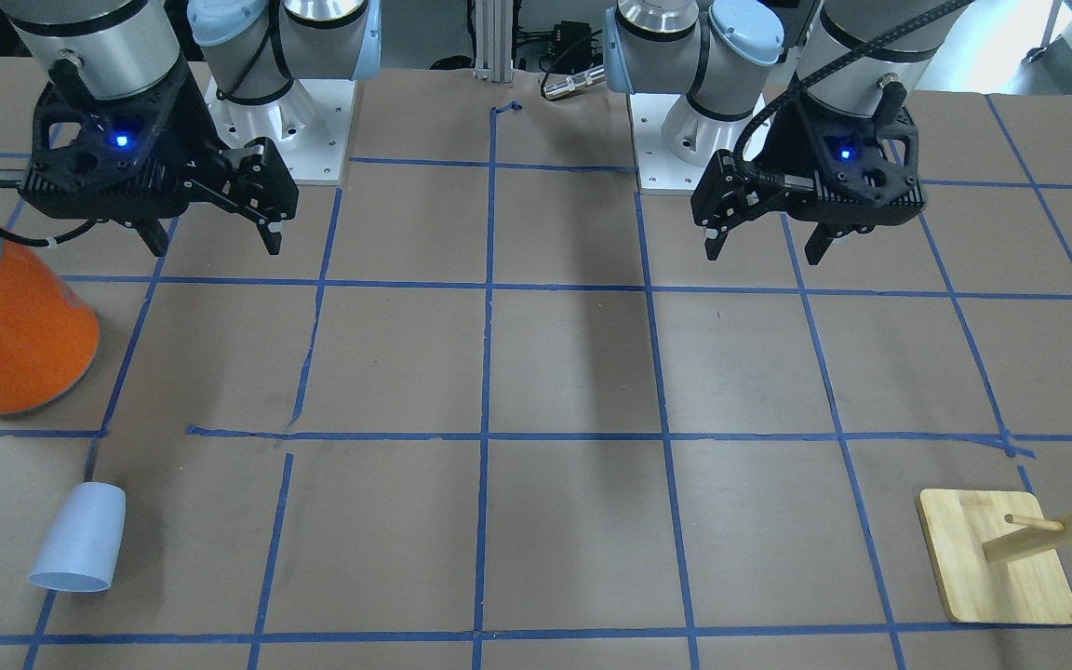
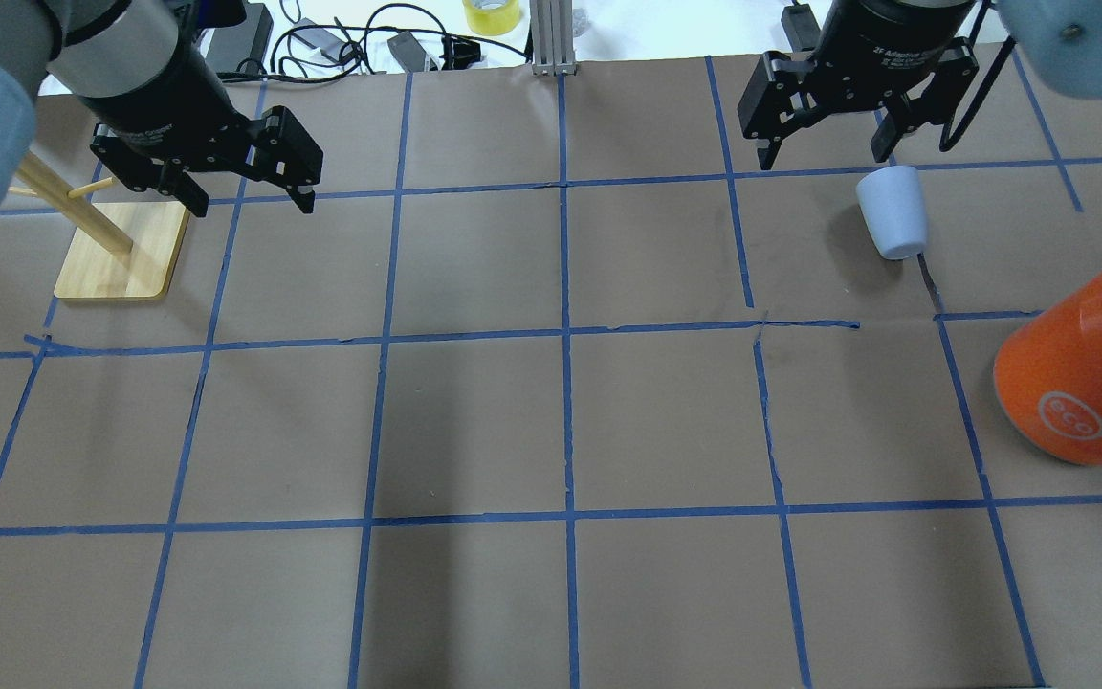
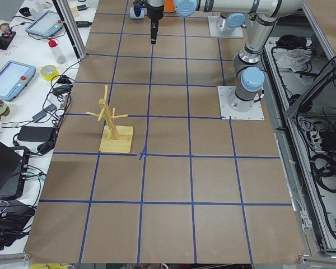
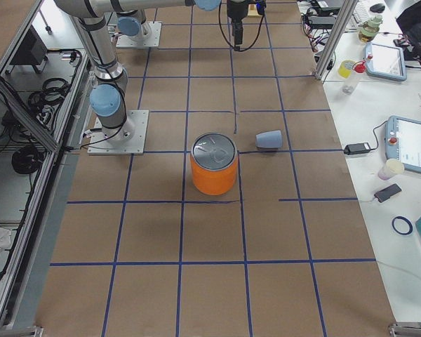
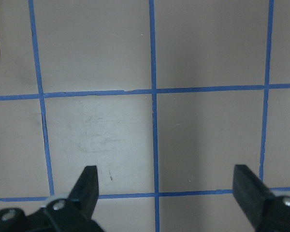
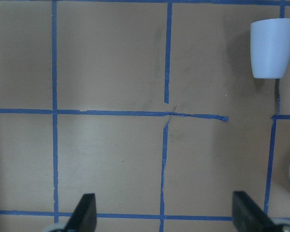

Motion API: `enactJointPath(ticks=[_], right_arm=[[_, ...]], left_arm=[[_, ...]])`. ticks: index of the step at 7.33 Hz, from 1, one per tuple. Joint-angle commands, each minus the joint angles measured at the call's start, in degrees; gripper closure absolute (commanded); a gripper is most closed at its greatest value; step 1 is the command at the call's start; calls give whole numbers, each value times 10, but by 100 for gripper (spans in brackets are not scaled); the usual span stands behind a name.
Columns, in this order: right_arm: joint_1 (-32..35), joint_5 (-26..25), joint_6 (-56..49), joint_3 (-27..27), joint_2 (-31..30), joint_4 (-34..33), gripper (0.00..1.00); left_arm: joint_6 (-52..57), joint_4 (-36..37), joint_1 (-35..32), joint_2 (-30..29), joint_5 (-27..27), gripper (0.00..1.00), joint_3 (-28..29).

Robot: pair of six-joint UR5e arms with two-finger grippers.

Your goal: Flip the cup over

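Observation:
The small pale lavender-blue cup [image 1: 78, 540] lies on its side on the brown table, its wide end pointing away from the robot. It also shows in the overhead view [image 2: 892, 211], the exterior right view [image 4: 269, 140] and at the top right of the right wrist view [image 6: 272, 48]. My right gripper [image 2: 824, 155] hangs open and empty above the table, short of the cup; it also shows in the front view [image 1: 216, 247] and its own wrist view [image 6: 166, 212]. My left gripper [image 2: 253, 204] is open and empty, far from the cup [image 1: 763, 253] [image 5: 166, 188].
A big orange can [image 2: 1077, 383] with a silver top stands near the cup on the robot's right [image 1: 15, 335] [image 4: 213, 172]. A wooden peg rack on a square base [image 2: 121, 254] stands near my left gripper [image 1: 992, 558] [image 3: 116, 140]. Blue tape lines grid the table.

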Motion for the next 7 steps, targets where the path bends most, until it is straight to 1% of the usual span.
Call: enactJointPath(ticks=[1, 5, 7], right_arm=[[0, 0, 0, 0, 0, 0, 0], [1, 0, 0, 0, 0, 0, 0], [1, -1, 0, 0, 0, 0, 0]], left_arm=[[0, 0, 0, 6, 3, 0, 1], [0, 0, 0, 6, 3, 0, 1], [9, -2, 2, 15, 5, 0, 0]])
